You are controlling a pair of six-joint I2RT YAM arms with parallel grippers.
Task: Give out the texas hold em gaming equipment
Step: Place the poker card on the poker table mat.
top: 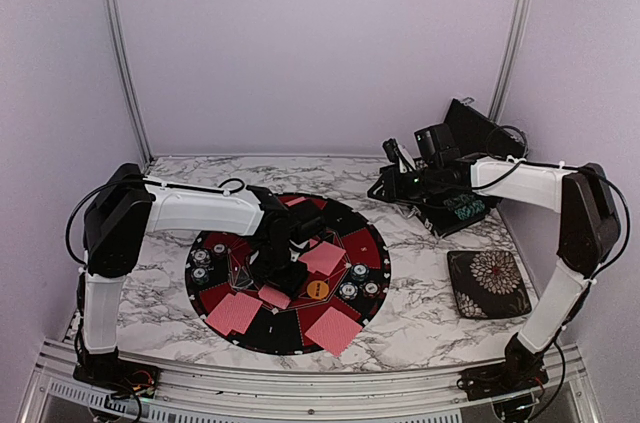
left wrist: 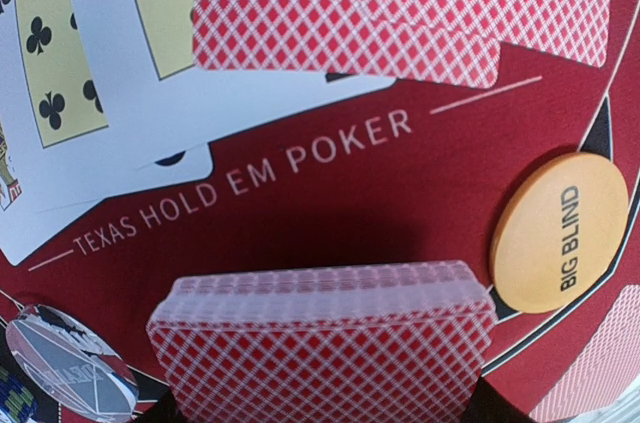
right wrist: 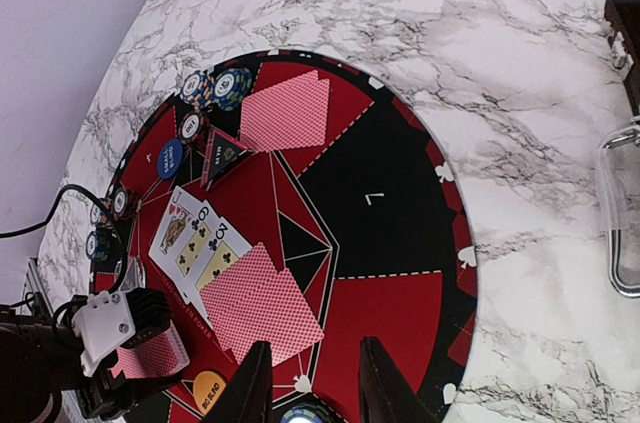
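Note:
My left gripper (left wrist: 320,388) is shut on a deck of red-backed playing cards (left wrist: 320,338), held edge-on just above the round red-and-black poker mat (top: 372,243). Beside it on the mat lies the orange Big Blind button (left wrist: 560,233). Three face-up cards (right wrist: 195,238) lie partly under a pair of face-down cards (right wrist: 260,303). A blue button (right wrist: 170,158) and chip stacks (right wrist: 215,88) sit at the mat's rim. My right gripper (right wrist: 310,383) hangs open and empty high beside the mat, near the black case (top: 450,178).
More face-down card pairs (top: 232,311) (top: 335,329) lie on the near sectors of the mat. Chip stacks (top: 357,278) stand to the right of the left gripper. A dark flower-patterned tray (top: 488,283) rests on the marble table (top: 420,333) at the right.

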